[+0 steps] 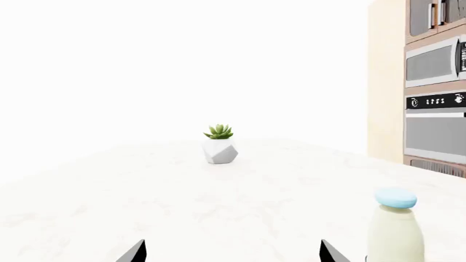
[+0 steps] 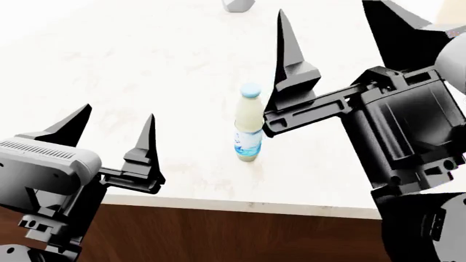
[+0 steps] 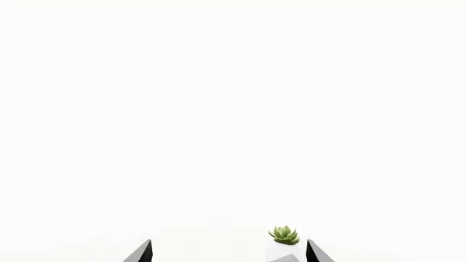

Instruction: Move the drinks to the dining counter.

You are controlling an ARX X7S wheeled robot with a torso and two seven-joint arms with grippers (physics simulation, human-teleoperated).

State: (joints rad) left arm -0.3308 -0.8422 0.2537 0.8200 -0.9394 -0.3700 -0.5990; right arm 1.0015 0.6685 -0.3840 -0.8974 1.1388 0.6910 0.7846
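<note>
Your slim milky-white bottle with the light blue cap (image 2: 249,129) stands upright near the middle of the head view, on the broad white countertop (image 2: 131,71) with the dark brown wooden base, a little in from its near edge. Its long axis is vertical. It sits between your two arms. The right gripper (image 2: 331,43) is nearer: its one visible dark finger rises just beside the bottle's cap at upper centre, not touching as far as you can tell. The left gripper (image 2: 117,128), lower left, lies well apart from the bottle. Both grippers are spread and hold nothing.

The right gripper's other finger is cut off at the upper right edge. Neither can shows in any view. The small faceted white pot with a green succulent (image 1: 219,145) sits far back.
</note>
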